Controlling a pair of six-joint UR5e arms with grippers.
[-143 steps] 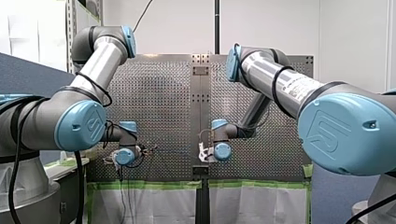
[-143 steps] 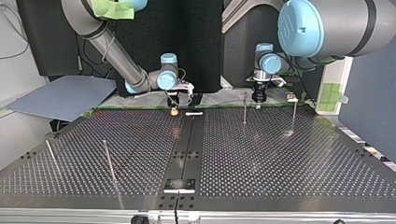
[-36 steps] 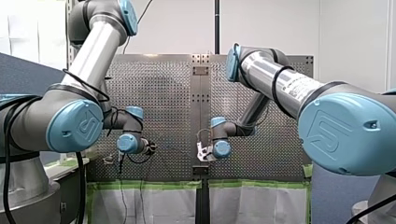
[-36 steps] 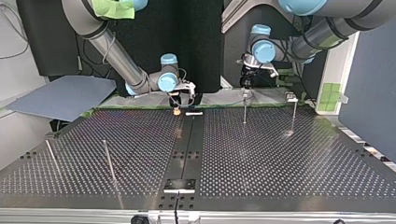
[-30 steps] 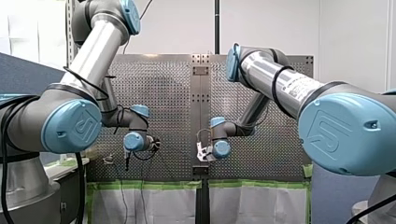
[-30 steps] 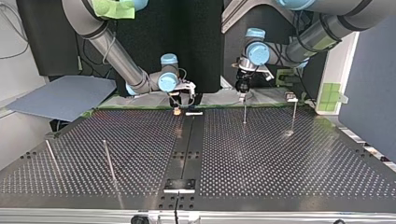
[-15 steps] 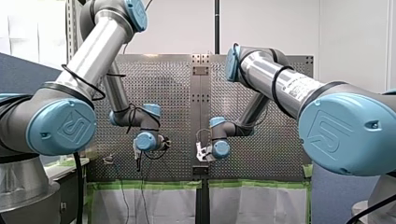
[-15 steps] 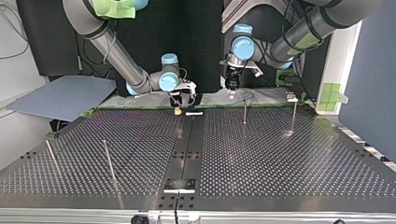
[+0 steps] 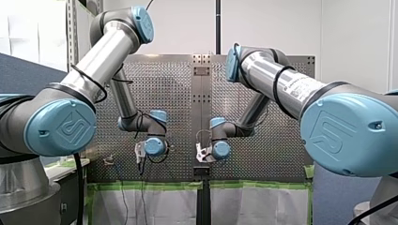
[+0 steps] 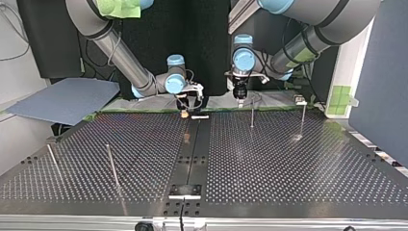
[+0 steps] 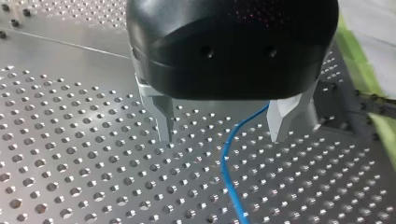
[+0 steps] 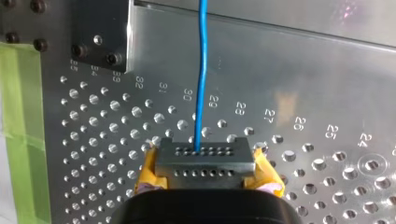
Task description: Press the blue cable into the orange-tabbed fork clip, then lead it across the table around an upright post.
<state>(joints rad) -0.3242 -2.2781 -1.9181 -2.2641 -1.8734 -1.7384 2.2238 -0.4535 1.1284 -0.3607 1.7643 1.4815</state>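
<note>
Right claw (image 12: pixel 208 173): yellow pads clenched on a grey perforated block. The blue cable (image 12: pixel 202 84) runs out of the block straight ahead over the tabletop (image 12: pixel 299 60). Read as grasping the cable's end.

In the top view this claw hangs at the tabletop's far edge near the centre seam. Whether the cable is seated in the orange-tabbed fork clip cannot be told.

Left claw (image 11: pixel 222 137): metal fingers spread, released. The cable passes loosely between them, nearer one finger, then trails over the perforations. The nearest upright post (image 10: pixel 252 111) stands close by this claw.

Handling, as a judgement: the cable is thin, light and limp, probably slick-jacketed, and will sag or kink when slack. Best pinched squarely across its run, then kept taut while led round the post.
</note>
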